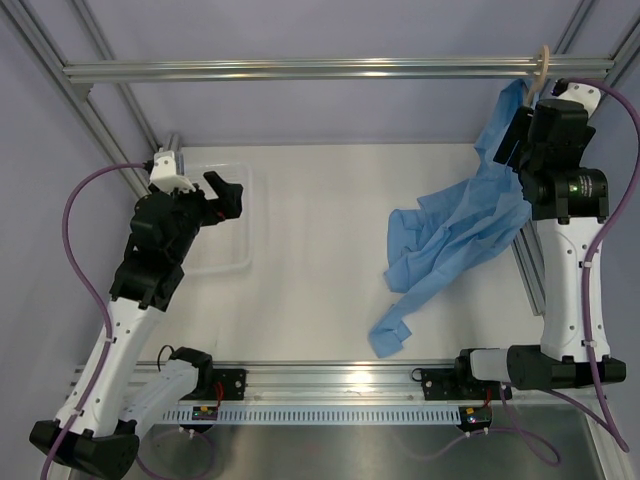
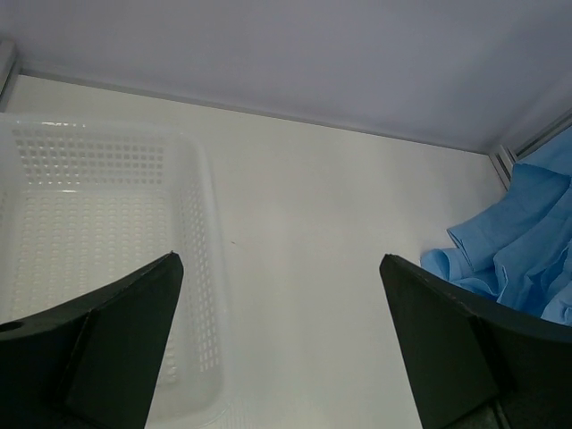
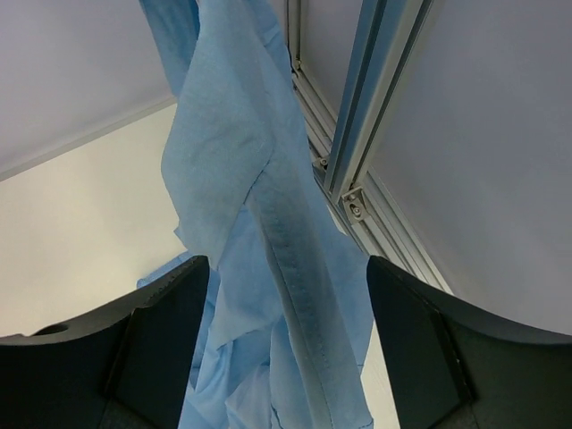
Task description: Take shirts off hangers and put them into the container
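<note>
**Blue shirt vs. hanger: how I'd do the grab**

Nearest in the top view, the loose tail of the shirt (image 1: 450, 235) lies crumpled on the worktop (image 1: 320, 300), right of centre. The rest of it runs up toward the upper right corner.

At the left, the left claw (image 1: 225, 192) hovers spread wide with nothing in it, over the right side of the container (image 2: 207, 268). No cloth shows in there, so the shirt is well apart from where it has to go.

Farther back, the right claw (image 3: 281, 268) is raised by the hanging fabric. Its fingers are apart with the button strip dangling between them — straddling it, not pinching, as far as I can tell. Right behind it the cream hanger (image 1: 543, 62) hooks over the top bar (image 1: 300, 68); only the hook shows.

My take: bite a thick fold like that seam, high up near the collar. Then pull down and toward frame centre, so the cloth slides off the hanger arms instead of dragging the hook along the bar. Thin fabric probably slips out of a shallow pinch — go deep.
</note>
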